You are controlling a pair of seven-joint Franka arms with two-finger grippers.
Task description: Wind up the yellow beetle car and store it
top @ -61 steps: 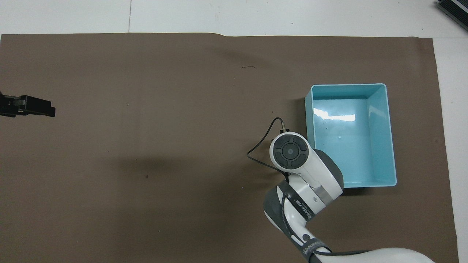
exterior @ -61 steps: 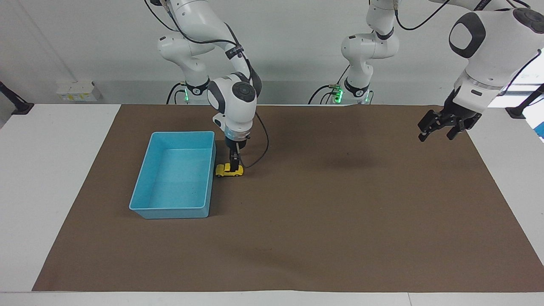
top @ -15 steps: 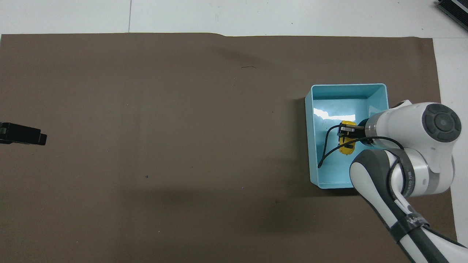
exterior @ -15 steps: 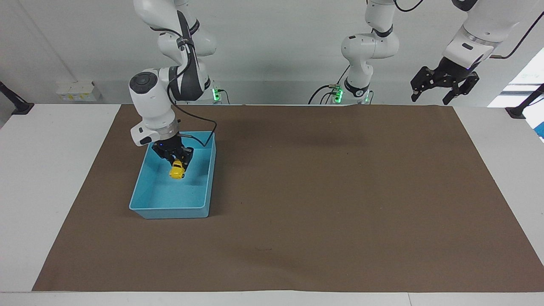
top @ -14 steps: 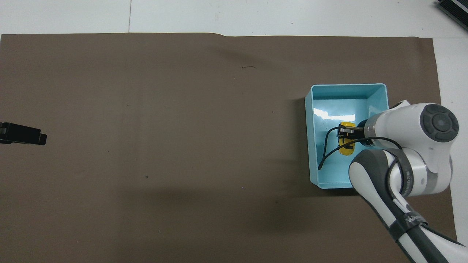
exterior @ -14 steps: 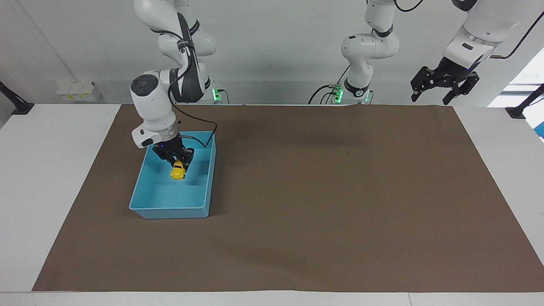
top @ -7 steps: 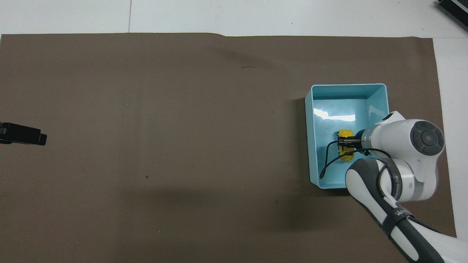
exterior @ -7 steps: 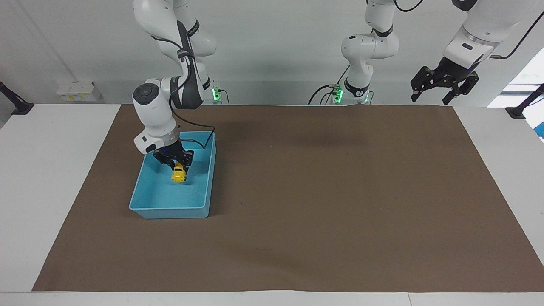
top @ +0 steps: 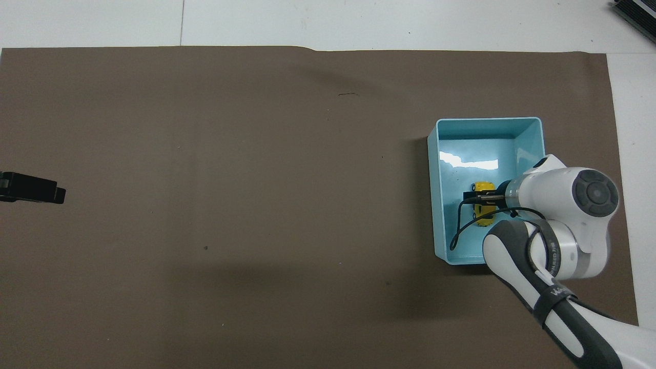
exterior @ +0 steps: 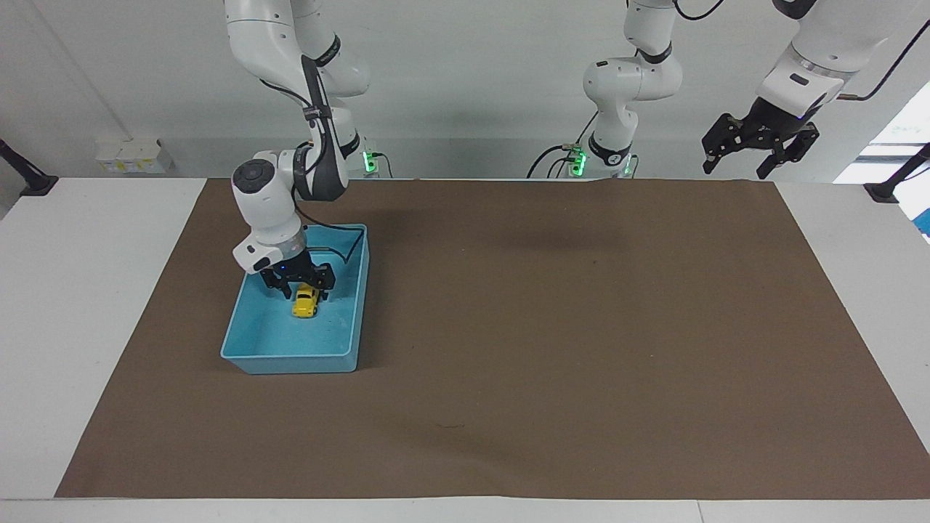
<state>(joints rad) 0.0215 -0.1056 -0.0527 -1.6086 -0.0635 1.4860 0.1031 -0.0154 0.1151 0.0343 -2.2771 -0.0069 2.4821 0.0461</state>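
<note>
The yellow beetle car [exterior: 305, 303] is low inside the blue tray [exterior: 290, 363], at or just above its floor, near the middle of the tray. My right gripper [exterior: 304, 290] reaches down into the tray and has just let go of the car. In the overhead view the car [top: 483, 207] shows partly under the right gripper [top: 482, 197] and its cable, inside the tray [top: 487, 122]. My left gripper [exterior: 748, 156] is open and empty, held high over the table's edge at the left arm's end, waiting. Only its tip [top: 31, 188] shows in the overhead view.
A brown mat [exterior: 552, 327] covers most of the white table. The tray stands on it toward the right arm's end. A black cable [exterior: 349, 243] from the right wrist hangs over the tray.
Since 4.3 s ago the right gripper has carried the car from the mat beside the tray into the tray. Over the last second it has lowered the car toward the floor. The left gripper has risen.
</note>
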